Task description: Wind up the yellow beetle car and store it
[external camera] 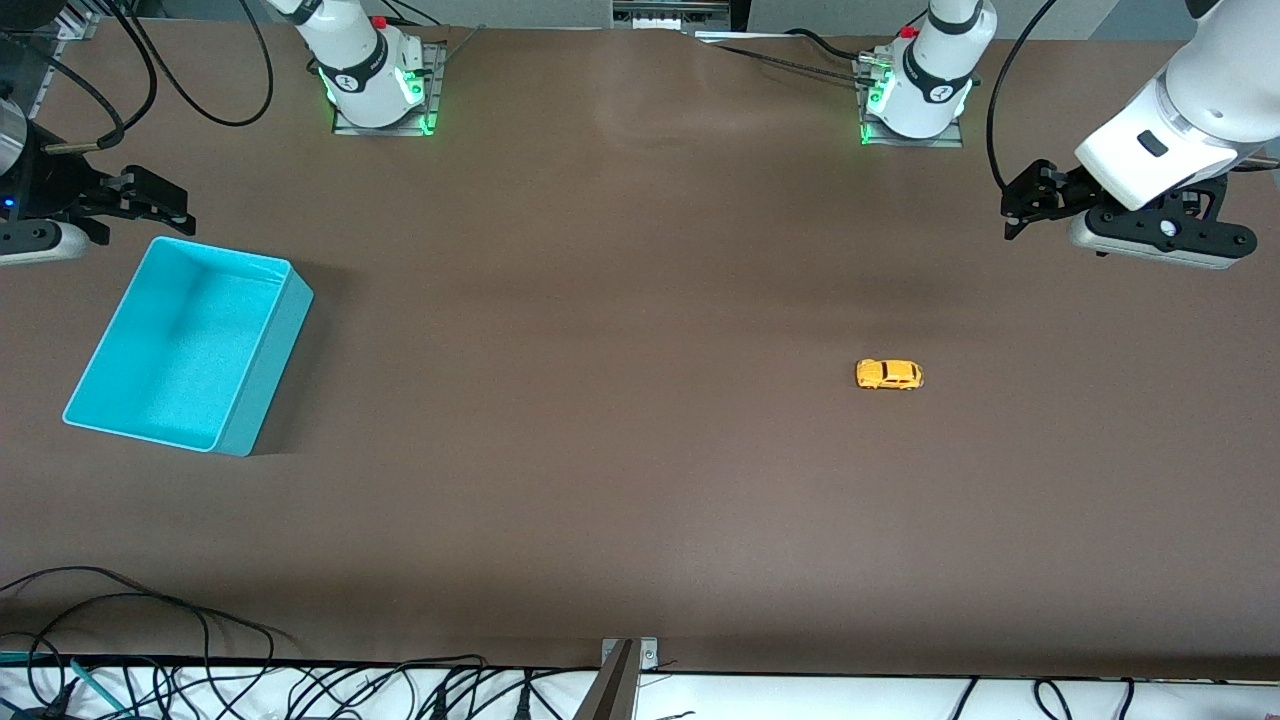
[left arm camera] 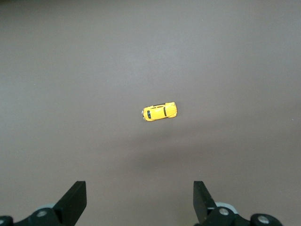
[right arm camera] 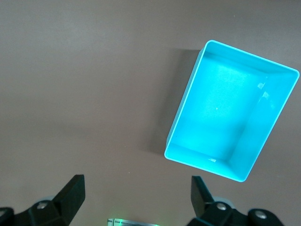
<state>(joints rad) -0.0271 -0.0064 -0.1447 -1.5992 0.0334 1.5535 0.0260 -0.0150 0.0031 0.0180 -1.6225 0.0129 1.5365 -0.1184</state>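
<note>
A: Where does the small yellow-orange beetle-shaped toy car (external camera: 889,374) sit?

B: It stands on its wheels on the brown tabletop (external camera: 620,450), toward the left arm's end, alone, with nothing touching it. In the left wrist view the same car (left arm camera: 159,111) lies on bare brown surface, well clear of the fingertips (left arm camera: 75,197).

A: State of the left claw (external camera: 1020,205)?

B: It hangs in the air over the tabletop near the left arm's end, above and apart from the car. Its fingers are spread wide and hold nothing; the left wrist view shows the two dark tips far apart, with only tabletop between them.

A: And the right claw (external camera: 160,200)?

B: It hangs in the air at the right arm's end, just beside the rim of the turquoise rectangular plastic bin (external camera: 285,330). Its fingers are spread as well, gripping nothing; in the right wrist view the right claw (right arm camera: 136,197) shows two separated tips with bare tabletop between.

A: The bin itself?

B: It is open-topped, set at an angle on the tabletop, and well apart from the car. In the right wrist view its interior (right arm camera: 225,108) shows only turquoise walls and floor.

A: Anything else on record?

B: Black cables (external camera: 150,640) trail along the tabletop edge nearest the front camera, and green lights glow at both arm bases (external camera: 375,100).
</note>
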